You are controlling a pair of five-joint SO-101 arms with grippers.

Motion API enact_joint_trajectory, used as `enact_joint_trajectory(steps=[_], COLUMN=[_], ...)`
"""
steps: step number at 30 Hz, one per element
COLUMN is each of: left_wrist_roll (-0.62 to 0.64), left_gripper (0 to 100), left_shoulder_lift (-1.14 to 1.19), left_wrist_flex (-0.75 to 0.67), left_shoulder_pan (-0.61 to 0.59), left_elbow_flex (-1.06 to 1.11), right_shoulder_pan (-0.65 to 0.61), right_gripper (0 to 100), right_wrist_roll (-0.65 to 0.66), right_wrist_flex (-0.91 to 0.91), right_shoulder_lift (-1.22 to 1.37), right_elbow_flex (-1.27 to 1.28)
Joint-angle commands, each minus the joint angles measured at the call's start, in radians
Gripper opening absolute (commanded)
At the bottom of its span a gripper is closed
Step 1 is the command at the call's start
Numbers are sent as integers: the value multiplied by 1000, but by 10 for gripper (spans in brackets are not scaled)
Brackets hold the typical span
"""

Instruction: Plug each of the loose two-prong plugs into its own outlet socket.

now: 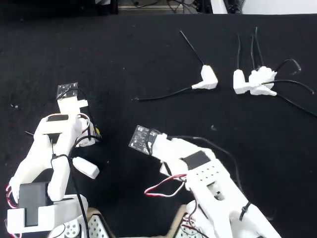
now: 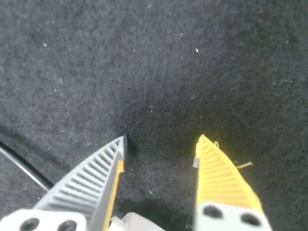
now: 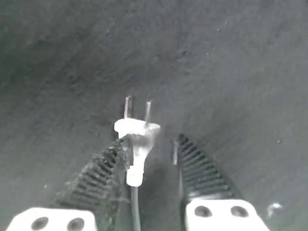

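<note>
Straddling plug (image 3: pixel 137 130), right tool (image 3: pixel 149 141) parted.

Even overhead light falls across the black table (image 1: pixel 124 59), which swallows most of it. My left arm (image 1: pixel 49 148), my right arm (image 1: pixel 208 178) and the loose plugs (image 1: pixel 252 82) glare bright against it. Under my left gripper (image 2: pixel 162 139) a soft dark shadow pools on the cloth between the tips, and the yellow finger (image 2: pixel 219 173) catches the light. Around my right gripper (image 3: pixel 149 142) the scene is dimmer, and the white plug (image 3: pixel 136 132) is washed nearly featureless.
</note>
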Motion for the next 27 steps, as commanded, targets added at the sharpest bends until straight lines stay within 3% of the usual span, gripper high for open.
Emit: enact_joint_trajectory(steps=[1, 9, 16, 27], left_wrist_roll=[2, 2, 2, 2], left_gripper=[230, 230, 230, 230], left_shoulder_lift=[0, 0, 0, 0], left_wrist_flex=[-5, -5, -9, -9], left_shoulder_pan=[4, 4, 4, 4], left_elbow_flex=[2, 2, 2, 2], right_shoulder_pan=[17, 112, 84, -20], right_gripper=[123, 123, 123, 123], right_wrist_roll=[9, 6, 3, 5], right_wrist_flex=[-43, -15, 370, 172], right_shoulder_lift=[-30, -30, -31, -24], right_elbow_flex=[-13, -77, -232, -110])
